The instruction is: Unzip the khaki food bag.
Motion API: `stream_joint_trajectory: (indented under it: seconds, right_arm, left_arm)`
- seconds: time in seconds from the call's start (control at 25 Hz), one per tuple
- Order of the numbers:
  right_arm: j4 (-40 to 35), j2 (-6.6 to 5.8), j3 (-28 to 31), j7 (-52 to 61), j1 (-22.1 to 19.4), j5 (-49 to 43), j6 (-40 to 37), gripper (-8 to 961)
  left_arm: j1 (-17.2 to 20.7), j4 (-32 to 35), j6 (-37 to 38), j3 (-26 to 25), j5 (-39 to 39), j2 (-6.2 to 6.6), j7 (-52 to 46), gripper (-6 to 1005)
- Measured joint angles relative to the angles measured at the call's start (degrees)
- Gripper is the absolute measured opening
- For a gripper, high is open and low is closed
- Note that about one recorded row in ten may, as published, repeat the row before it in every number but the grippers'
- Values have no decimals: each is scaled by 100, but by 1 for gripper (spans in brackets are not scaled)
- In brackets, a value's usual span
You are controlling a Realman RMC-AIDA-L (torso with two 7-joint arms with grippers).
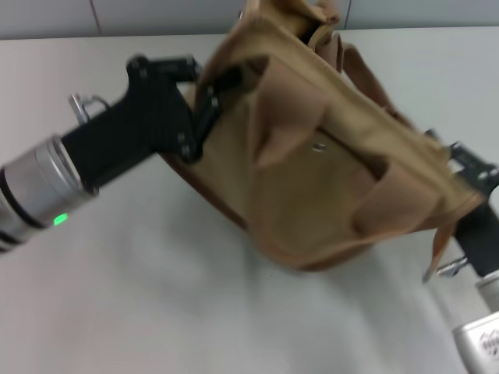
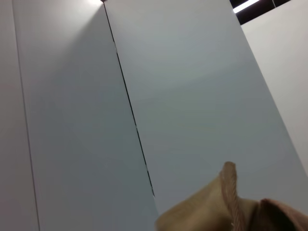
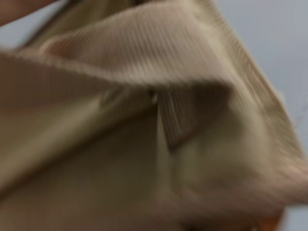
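Observation:
The khaki food bag hangs tilted above the table, its front pocket and metal snap facing me and one wide handle lying across the front. My left gripper is shut on the bag's upper left edge. My right gripper is at the bag's lower right end, touching it. The zipper is hidden on the far top side. The left wrist view shows only a corner of the bag. The right wrist view is filled with the bag's canvas up close.
A pale table lies under the bag. A grey panelled wall runs along the back and fills the left wrist view.

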Motion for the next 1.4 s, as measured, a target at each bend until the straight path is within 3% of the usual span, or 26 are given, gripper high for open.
stream_joint_trajectory:
  seconds: [0.16, 0.48, 0.72, 1.08, 1.4]
  right_arm:
    - [-19, -17, 380, -70, 148, -5, -180, 256]
    - [-544, -24, 788, 213, 969, -28, -112, 186]
    - [-1010, -25, 833, 1080, 1454, -32, 8, 183]
    - [-1055, -4, 1016, 1120, 1330, -42, -191, 202]
    - [-1029, 4, 1136, 1545, 729, -9, -1166, 448]
  left_arm:
    - [221, -205, 11, 219, 16, 0, 218, 109]
    - [809, -690, -169, 648, 25, 0, 719, 116]
    - [911, -1001, -361, 747, 17, 0, 1011, 122]
    - [870, -1108, -445, 633, 16, 0, 856, 131]
    - [1077, -912, -227, 372, -24, 32, 856, 443]
